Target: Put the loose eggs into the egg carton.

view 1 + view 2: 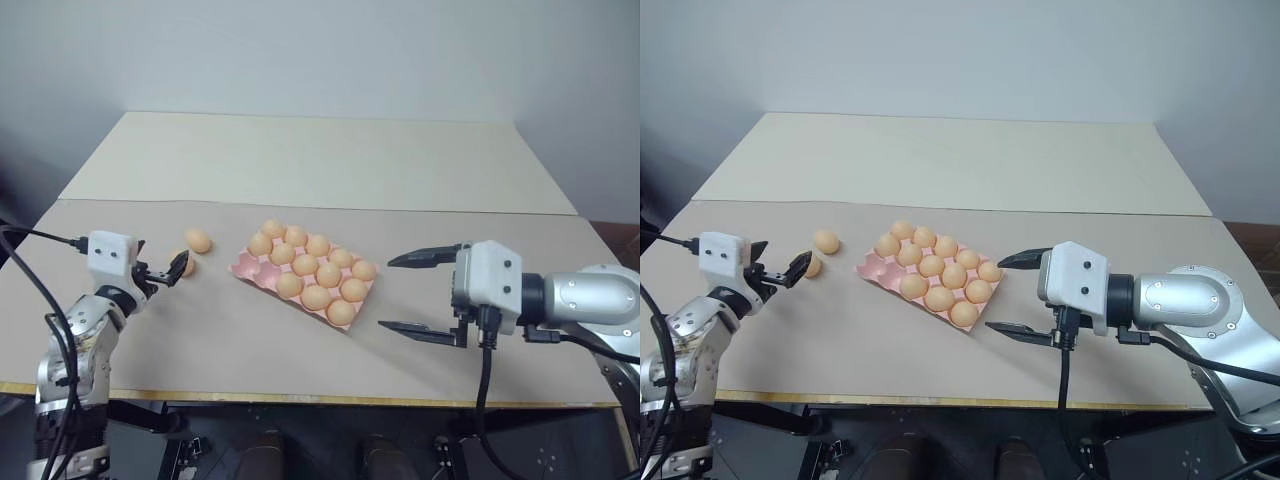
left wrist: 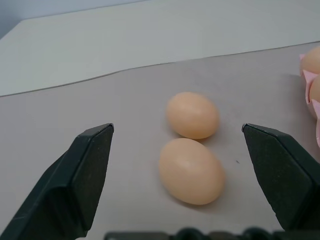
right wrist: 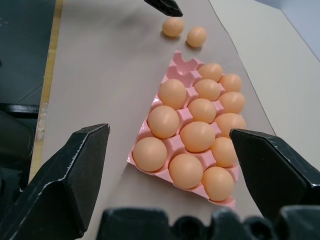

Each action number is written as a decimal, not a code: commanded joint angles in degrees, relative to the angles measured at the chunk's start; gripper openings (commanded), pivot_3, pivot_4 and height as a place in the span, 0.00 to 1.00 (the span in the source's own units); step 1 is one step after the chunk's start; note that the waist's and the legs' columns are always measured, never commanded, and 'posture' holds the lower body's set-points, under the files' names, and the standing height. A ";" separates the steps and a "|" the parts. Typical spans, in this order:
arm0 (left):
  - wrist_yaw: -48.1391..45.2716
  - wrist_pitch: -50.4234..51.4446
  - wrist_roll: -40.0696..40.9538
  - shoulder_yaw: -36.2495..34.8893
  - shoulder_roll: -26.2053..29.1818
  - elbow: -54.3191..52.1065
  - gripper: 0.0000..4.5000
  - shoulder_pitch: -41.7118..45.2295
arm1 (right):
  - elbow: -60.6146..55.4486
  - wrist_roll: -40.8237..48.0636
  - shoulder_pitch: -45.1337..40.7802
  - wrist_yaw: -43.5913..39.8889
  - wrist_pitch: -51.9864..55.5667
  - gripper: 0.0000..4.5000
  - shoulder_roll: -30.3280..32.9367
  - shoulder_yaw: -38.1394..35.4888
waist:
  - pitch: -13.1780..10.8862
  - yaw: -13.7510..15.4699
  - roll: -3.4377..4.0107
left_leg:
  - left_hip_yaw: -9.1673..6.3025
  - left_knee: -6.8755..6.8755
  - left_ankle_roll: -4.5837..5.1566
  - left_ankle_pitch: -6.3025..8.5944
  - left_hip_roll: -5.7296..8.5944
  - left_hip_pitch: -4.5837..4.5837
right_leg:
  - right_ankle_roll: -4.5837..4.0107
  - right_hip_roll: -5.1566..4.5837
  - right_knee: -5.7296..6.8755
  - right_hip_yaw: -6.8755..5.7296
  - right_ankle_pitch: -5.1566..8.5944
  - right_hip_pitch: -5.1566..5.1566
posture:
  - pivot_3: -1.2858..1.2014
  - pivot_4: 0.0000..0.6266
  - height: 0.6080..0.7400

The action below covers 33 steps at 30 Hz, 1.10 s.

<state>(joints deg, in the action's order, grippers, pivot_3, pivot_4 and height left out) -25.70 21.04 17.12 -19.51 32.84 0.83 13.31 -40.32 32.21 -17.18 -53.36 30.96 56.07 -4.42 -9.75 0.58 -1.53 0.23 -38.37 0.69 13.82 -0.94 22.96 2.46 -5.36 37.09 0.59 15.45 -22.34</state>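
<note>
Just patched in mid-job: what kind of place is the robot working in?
Probably a lab or test bench, not a kitchen: a bare beige table against a plain wall, holding only a pink egg carton and two loose eggs.

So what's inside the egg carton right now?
The egg carton holds thirteen eggs; the wells at its end nearest the two loose eggs look empty. What lies beneath the seated eggs is hidden.

Each arm ends in a white boxy wrist block carrying a gripper of two black, wedge-shaped fingers: left gripper (image 1: 168,270), right gripper (image 1: 415,294). Behind the blocks the arms are rounded silver-grey metal with black joint collars. Black cables loop from both wrist blocks, hanging loose along the arms.
</note>
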 commanded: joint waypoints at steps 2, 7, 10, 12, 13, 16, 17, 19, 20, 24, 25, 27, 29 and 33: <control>0.16 -1.69 -0.70 0.60 0.14 3.27 0.99 2.76 | -2.11 0.17 0.35 1.00 1.01 1.00 1.46 -3.39 | 0.00 -0.02 0.00 | 0.00 0.00 0.00 0.00 0.00 0.03 | 0.00 0.01 0.00 0.00 0.00 -0.02 | 0.52 0.24 1.00; 0.23 -3.96 -2.98 3.29 -0.56 10.12 0.99 6.02 | -2.72 0.39 0.80 1.44 1.47 1.00 1.71 -3.63 | 0.00 -0.01 -0.01 | 0.00 -0.01 0.00 0.00 0.03 -0.01 | 0.00 0.02 0.01 -0.01 0.00 0.02 | 0.52 0.24 1.00; 0.33 -4.27 -3.70 4.71 -1.33 12.26 0.99 7.44 | -2.85 0.35 0.77 1.55 1.65 1.00 1.73 -3.69 | 0.01 -0.01 -0.01 | 0.00 -0.01 0.00 0.00 0.04 0.03 | 0.01 0.01 0.00 -0.01 0.00 0.00 | 0.52 0.24 1.00; 0.35 -3.88 -4.10 5.58 -1.80 13.10 0.99 8.03 | -3.03 0.36 0.64 1.69 1.86 1.00 1.73 -3.75 | 0.01 0.01 -0.01 | -0.01 -0.01 0.00 0.00 0.04 0.09 | 0.01 0.01 0.00 -0.04 0.00 -0.04 | 0.52 0.24 1.00; 0.48 -3.77 -4.41 6.00 -1.91 13.33 0.99 8.11 | -3.14 0.47 0.55 1.78 2.01 1.00 1.70 -3.79 | 0.00 0.01 -0.01 | -0.02 -0.01 0.00 0.00 0.04 0.09 | 0.01 0.01 0.01 -0.04 0.00 -0.04 | 0.52 0.24 1.00; 0.60 -1.33 -3.76 6.18 -2.03 13.35 0.99 8.36 | -3.28 0.51 0.53 1.95 2.17 1.00 1.69 -3.89 | 0.01 -0.04 -0.01 | -0.01 -0.01 0.00 0.00 0.03 0.08 | 0.01 0.00 0.01 -0.02 -0.01 -0.04 | 0.52 0.24 1.00; 0.91 -1.58 -4.49 6.59 -1.81 13.66 0.99 8.34 | -3.29 0.47 0.50 1.98 2.21 1.00 1.71 -3.84 | 0.01 -0.05 -0.01 | -0.01 -0.01 0.00 0.00 0.03 0.07 | 0.01 0.01 0.01 -0.02 -0.01 -0.04 | 0.52 0.24 1.00; 1.61 -2.05 -5.27 6.71 -1.73 14.13 0.91 8.28 | -3.35 0.46 0.46 2.08 2.28 1.00 1.72 -3.80 | 0.01 -0.03 -0.01 | -0.01 -0.01 0.00 0.00 0.03 0.07 | 0.01 0.01 0.02 -0.03 -0.01 -0.04 | 0.52 0.24 1.00; 1.64 -2.47 -5.43 6.60 -1.66 14.19 0.86 8.14 | -3.37 0.41 0.47 2.15 2.29 1.00 1.71 -3.76 | 0.01 -0.03 -0.01 | -0.01 -0.01 0.00 0.00 0.03 0.07 | 0.01 0.02 0.02 -0.03 -0.01 -0.04 | 0.52 0.24 1.00; 1.29 -2.62 -5.43 6.16 -1.37 13.01 0.57 7.52 | -3.23 0.12 0.42 2.33 2.21 1.00 1.64 -3.53 | 0.01 -0.02 -0.01 | -0.01 -0.01 0.00 0.00 0.03 0.07 | 0.01 0.00 0.01 -0.03 -0.01 -0.04 | 0.52 0.24 1.00; 1.34 -2.74 -5.37 5.95 -1.39 12.54 0.50 7.27 | -3.22 0.03 0.44 2.45 2.20 1.00 1.57 -3.42 | 0.01 -0.02 -0.01 | -0.01 -0.01 0.00 0.00 0.03 0.07 | 0.01 0.00 0.01 -0.03 -0.01 -0.04 | 0.52 0.24 1.00; 1.58 -2.81 -5.72 5.91 -1.20 12.00 0.42 6.96 | -3.25 -0.10 0.58 2.56 2.09 1.00 1.48 -3.27 | 0.01 -0.02 -0.01 | -0.01 -0.01 0.00 0.00 0.03 0.07 | 0.01 0.00 0.01 -0.03 -0.01 -0.04 | 0.52 0.24 1.00; 1.74 -2.71 -6.14 5.88 -0.75 10.92 0.40 6.22 | -3.21 -0.21 0.63 2.65 1.95 1.00 1.45 -3.15 | 0.01 -0.03 -0.01 | -0.01 -0.01 0.00 0.00 0.02 0.07 | 0.01 0.00 0.01 -0.02 -0.01 -0.04 | 0.52 0.24 1.00; 0.68 -1.38 -5.18 5.14 0.31 6.02 0.40 3.41 | -3.25 -0.31 0.85 2.77 1.88 1.00 1.57 -3.24 | 0.01 -0.04 -0.01 | -0.02 -0.01 0.00 0.00 -0.01 0.07 | 0.01 -0.01 0.02 -0.02 -0.01 -0.04 | 0.52 0.24 1.00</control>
<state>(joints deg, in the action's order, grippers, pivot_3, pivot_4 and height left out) -24.39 19.51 11.30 -12.62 31.82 11.14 17.70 -42.26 32.20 -16.36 -51.02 32.92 57.01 -5.85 -9.74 0.54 -1.55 0.21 -38.38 0.68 13.82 -0.96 23.03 2.47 -5.37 37.11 0.57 15.44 -22.38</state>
